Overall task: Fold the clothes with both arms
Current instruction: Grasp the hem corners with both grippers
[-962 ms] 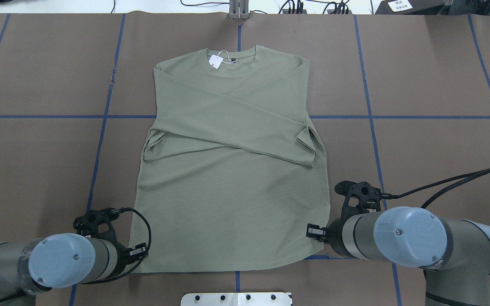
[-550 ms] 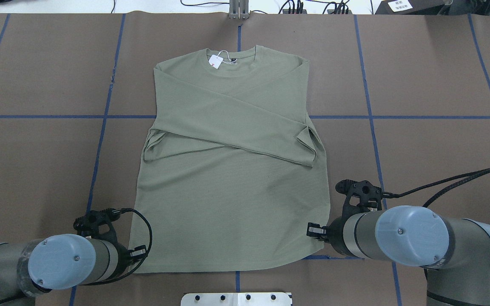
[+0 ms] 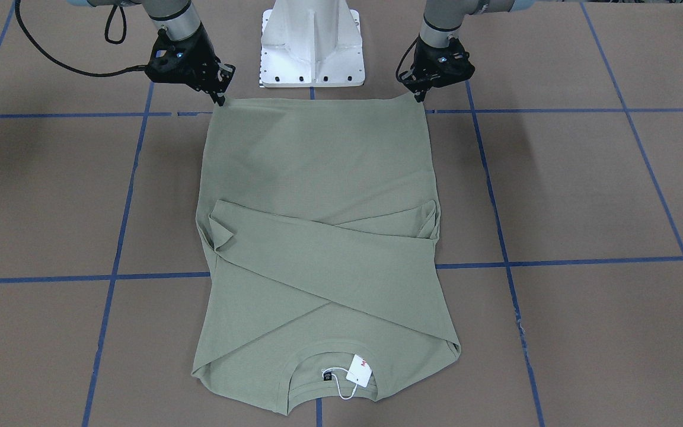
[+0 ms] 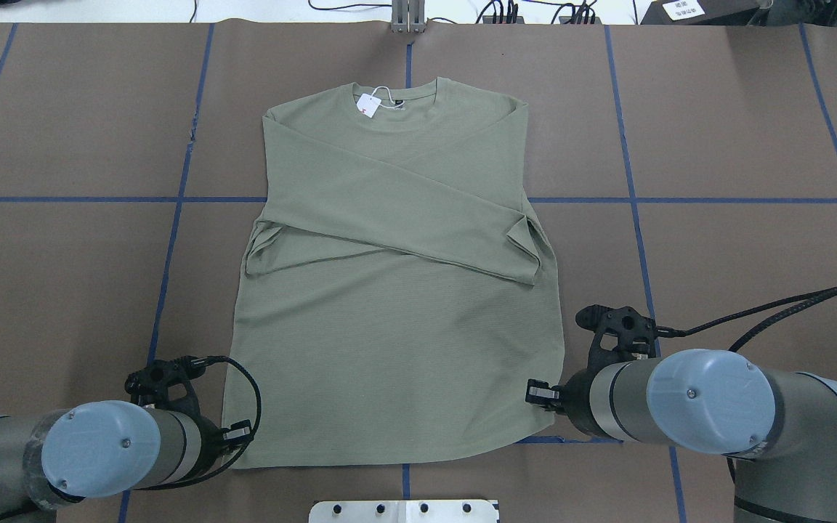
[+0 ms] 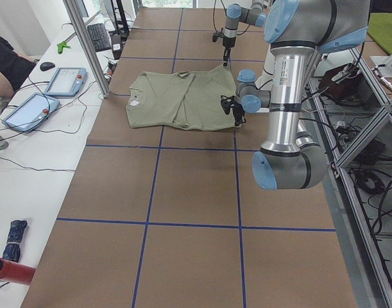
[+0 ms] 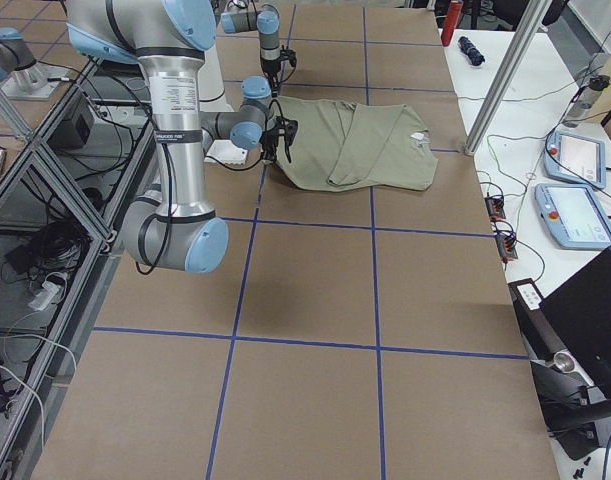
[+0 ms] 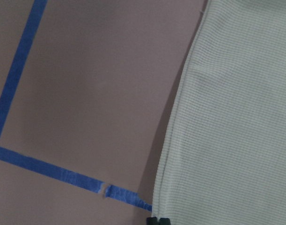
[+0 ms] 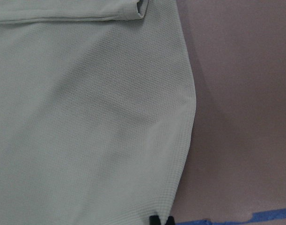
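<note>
Entry, both arms at the hem. Your shirt (image 4: 397,290) lay flat, front up, in the middle of the brown-covered table (image 4: 738,131). Its collar (image 4: 397,98) pointed away from the robot and its hem ran along the robot's side. Both sleeves (image 4: 404,211) were folded in across the chest and crossed one over the other. A white hang tag (image 3: 359,370) sat at the collar.

Left gripper (image 3: 421,95): you had it pointing down at the hem corner on the robot's left. In the left wrist view its two black fingertips (image 7: 154,221) sat almost together right at the fabric's edge, just beside a strip of blue tape (image 7: 63,176). I read the jaws as closed, pinching that corner.

Right gripper (image 3: 221,98): it was at the opposite hem corner, also pointing down. In the right wrist view its fingertips (image 8: 153,219) met at the shirt's edge, and soft creases in the knit ran toward them. I read those jaws as closed on the cloth as well.

The left arm (image 4: 99,447) and the right arm (image 4: 702,403) each reached in low from their own side. The white pedestal (image 3: 312,47) stood between them, just behind the hem. The rest of the shirt rested on the table.
</note>
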`<state>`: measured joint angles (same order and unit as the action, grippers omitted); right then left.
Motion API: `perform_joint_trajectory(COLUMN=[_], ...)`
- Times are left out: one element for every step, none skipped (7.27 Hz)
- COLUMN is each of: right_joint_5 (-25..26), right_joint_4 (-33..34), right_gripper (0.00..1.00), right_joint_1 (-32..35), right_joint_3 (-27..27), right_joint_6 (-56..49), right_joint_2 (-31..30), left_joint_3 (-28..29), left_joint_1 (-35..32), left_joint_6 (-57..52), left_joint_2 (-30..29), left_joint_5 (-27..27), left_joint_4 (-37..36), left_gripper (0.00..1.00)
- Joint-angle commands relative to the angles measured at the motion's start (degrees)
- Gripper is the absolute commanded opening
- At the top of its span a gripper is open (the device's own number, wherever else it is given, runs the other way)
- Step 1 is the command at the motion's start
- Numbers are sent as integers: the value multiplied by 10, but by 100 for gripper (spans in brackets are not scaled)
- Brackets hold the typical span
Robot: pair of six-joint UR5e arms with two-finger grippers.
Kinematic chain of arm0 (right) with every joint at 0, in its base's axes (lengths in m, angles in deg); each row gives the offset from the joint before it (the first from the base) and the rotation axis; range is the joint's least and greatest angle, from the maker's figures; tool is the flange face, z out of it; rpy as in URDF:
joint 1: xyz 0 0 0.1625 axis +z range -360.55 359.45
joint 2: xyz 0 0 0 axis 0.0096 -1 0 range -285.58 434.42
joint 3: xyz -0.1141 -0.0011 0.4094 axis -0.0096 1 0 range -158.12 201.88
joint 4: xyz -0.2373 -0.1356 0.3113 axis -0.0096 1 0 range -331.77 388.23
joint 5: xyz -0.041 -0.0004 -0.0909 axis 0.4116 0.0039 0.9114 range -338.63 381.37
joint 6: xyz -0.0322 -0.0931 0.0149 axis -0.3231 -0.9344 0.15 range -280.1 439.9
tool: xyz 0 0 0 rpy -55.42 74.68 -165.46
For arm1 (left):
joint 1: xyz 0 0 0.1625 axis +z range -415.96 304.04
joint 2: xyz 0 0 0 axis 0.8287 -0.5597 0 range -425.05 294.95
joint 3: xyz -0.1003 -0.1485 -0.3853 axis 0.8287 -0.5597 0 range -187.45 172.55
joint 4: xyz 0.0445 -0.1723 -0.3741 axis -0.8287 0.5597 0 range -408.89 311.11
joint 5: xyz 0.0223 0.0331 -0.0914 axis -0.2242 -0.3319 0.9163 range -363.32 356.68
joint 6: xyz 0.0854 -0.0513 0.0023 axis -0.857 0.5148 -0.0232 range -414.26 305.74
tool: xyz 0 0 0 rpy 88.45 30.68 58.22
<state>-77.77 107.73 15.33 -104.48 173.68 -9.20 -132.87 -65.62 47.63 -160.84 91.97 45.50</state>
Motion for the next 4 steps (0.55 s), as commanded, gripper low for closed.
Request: perform_joint_trajectory(right_joint_5=[-63,-112,-177,-252], right_joint_4=[2,2,3,3], right_gripper=[0,0,0,0], right_joint_1=[8,8,9,11], right_joint_3=[-47,-77,-102,-122], right_joint_6=[1,2,3,3], right_joint_2=[-45,-69,-93,-108], left_joint_3=[-111,-139,-158,-169], left_joint_1=[1,14,58,88], left_joint_6=[-3,-3,3,3], left_joint_2=[-4,-4,-5,-15], left_joint_5=[3,8,16,17], left_joint_4=[-114,-126,-126,-126], left_gripper=[0,0,0,0])
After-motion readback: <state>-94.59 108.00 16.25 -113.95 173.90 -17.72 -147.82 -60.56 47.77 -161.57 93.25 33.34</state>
